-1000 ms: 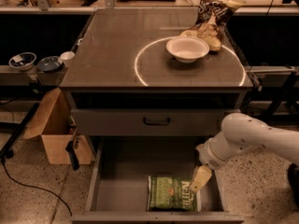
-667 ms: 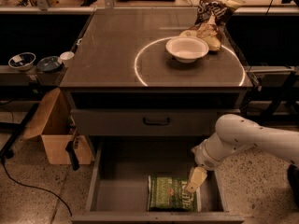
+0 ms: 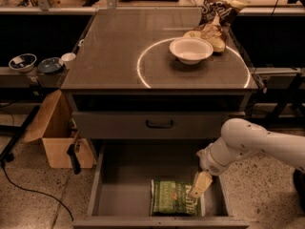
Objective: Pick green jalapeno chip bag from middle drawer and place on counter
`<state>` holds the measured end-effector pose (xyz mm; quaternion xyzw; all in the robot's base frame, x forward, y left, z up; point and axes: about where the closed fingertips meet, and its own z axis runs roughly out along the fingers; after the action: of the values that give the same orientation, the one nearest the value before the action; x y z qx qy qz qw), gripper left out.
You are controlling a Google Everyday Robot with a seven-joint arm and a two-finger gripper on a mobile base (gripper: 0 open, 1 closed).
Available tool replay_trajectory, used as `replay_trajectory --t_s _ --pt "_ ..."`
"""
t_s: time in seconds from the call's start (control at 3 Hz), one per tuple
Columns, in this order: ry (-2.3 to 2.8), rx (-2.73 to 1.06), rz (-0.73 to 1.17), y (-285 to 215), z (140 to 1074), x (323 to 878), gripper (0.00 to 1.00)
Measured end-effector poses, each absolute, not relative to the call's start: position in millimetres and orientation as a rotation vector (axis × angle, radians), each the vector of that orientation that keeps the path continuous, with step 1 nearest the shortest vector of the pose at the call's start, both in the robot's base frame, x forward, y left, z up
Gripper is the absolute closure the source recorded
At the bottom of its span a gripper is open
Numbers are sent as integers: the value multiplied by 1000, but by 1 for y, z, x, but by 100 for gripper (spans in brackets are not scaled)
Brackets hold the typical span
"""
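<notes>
The claw [image 3: 200,185] has slid a little toward the left and sunk lower over the past second. It now hangs inside the open drawer [image 3: 125,190], below the right part of the worktop's [image 3: 114,46] front edge. Its tip sits at the right edge of the green chip bag [image 3: 172,198]; whether it touches the bag I cannot tell, but the claw is wide open.

The bag has not shifted. It lies flat on the drawer floor, near the drawer's front lip and right of centre.

That small move reads as the final closing-in for the grasp, so the pick is not yet made and the lift to the worktop remains.

Up there, a white bowl [image 3: 191,49] and a brown chip bag [image 3: 217,13] crowd the back right corner, while the left half is bare.
</notes>
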<state>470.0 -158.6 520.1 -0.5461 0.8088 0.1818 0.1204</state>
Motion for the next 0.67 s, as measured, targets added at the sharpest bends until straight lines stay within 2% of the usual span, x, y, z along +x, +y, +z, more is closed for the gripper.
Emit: replay_trajectory --t_s 0.67 --pt "2405 -1542 549 -162 480 472 0"
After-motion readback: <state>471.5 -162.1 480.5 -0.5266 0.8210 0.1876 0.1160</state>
